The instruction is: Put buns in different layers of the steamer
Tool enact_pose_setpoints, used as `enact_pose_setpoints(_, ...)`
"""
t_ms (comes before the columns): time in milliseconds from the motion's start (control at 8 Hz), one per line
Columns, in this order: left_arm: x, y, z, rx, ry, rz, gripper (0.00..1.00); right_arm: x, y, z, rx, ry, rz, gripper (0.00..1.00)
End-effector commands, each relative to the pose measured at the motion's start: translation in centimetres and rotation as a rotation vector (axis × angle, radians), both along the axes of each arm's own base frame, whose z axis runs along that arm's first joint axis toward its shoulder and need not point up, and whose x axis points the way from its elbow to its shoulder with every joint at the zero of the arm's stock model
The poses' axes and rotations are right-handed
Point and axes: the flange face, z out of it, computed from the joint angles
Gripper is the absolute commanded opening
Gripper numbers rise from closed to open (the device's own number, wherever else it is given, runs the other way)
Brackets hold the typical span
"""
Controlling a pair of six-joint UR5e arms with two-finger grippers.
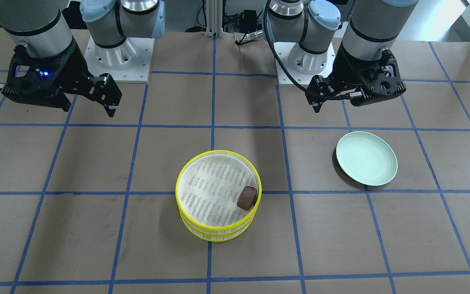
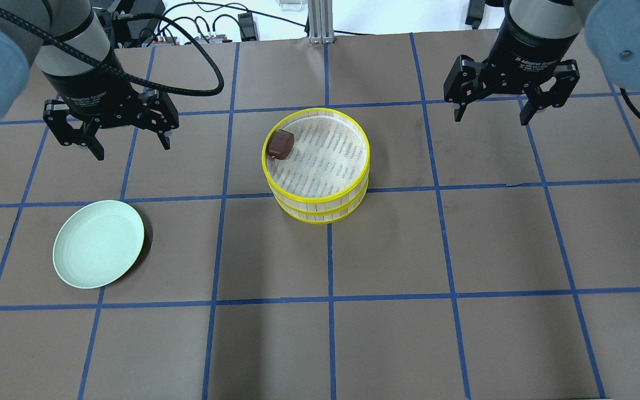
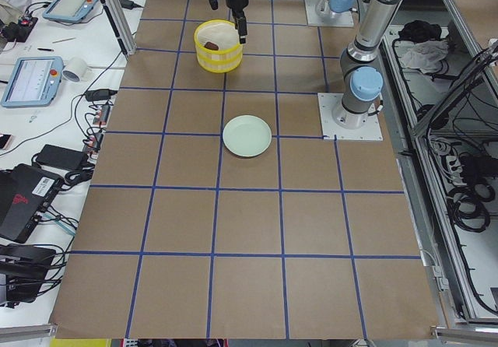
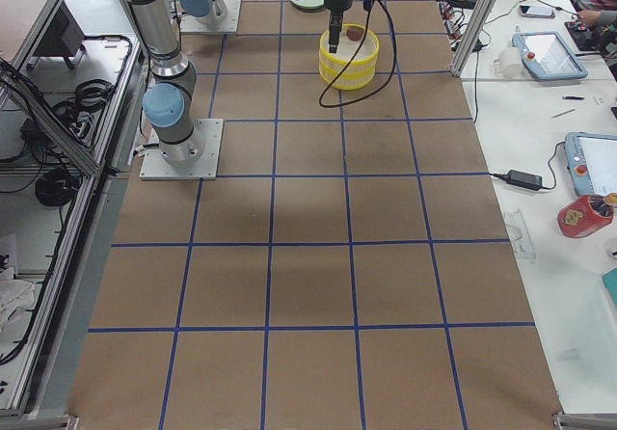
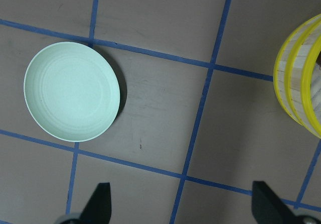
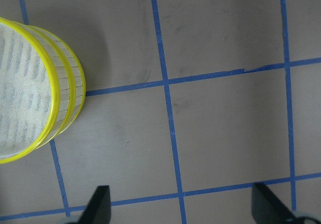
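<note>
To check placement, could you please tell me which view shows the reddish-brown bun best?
The exterior front-facing view: the reddish-brown bun lies large and unobstructed in the top steamer layer. The overhead exterior view shows it nearly as well; the side views show a speck; the wrist views miss it.

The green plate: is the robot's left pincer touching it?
Apart. The overhead view shows a wide gap between the open left pincer and the green plate.
</note>
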Motion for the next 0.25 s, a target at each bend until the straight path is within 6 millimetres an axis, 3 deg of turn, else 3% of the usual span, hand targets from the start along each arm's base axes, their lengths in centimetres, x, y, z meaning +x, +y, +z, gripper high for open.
enact_pose_setpoints(0,-0.16,-0.01,-0.10,0.003,0.000,-0.003,1.00,0.05,0.02,0.04,-0.004,0.000,0.002,1.00)
enact_pose_setpoints(125,-0.16,-0.01,-0.10,0.003,0.000,-0.003,1.00,-0.05,-0.06,-0.02,-0.004,0.002,0.000,1.00)
